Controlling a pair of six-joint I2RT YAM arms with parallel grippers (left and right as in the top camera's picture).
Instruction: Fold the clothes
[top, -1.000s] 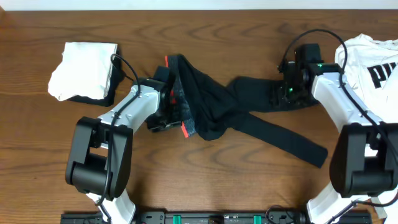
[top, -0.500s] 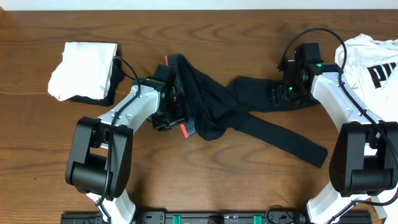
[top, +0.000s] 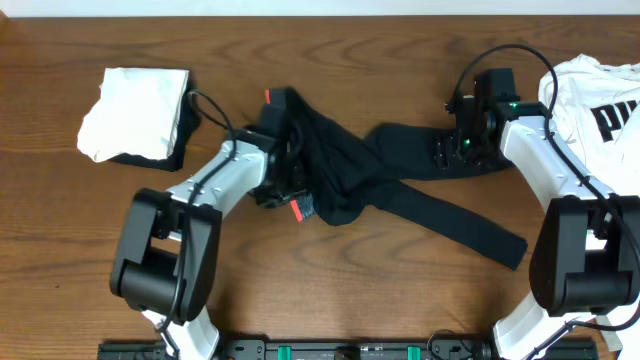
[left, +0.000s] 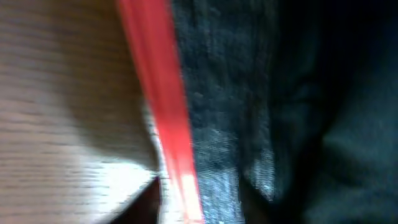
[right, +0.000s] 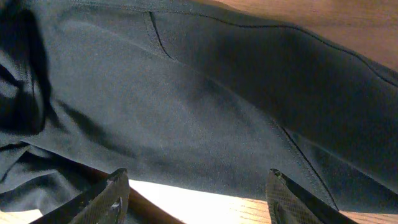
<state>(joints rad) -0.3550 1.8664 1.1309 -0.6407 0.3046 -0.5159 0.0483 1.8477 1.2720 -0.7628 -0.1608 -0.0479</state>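
A pair of black pants (top: 345, 170) with a red waistband (top: 297, 209) lies crumpled at the table's middle, its legs crossing toward the right. My left gripper (top: 283, 186) sits on the waistband end. The left wrist view is blurred and filled by the red band (left: 163, 112) and dark cloth (left: 298, 112); the fingertips show apart at the bottom edge, so it is still partly open, closing at the waistband. My right gripper (top: 456, 150) is open over the far leg end. In the right wrist view its fingers (right: 202, 199) straddle the black cloth (right: 205, 106) with bare wood between them.
A folded white cloth (top: 135, 108) lies on a dark garment at the back left. A white shirt with black print (top: 595, 85) lies at the back right, beside my right arm. One pants leg reaches toward the front right (top: 490, 238).
My left gripper has shifted slightly to the right along the waistband. The right arm has barely moved.
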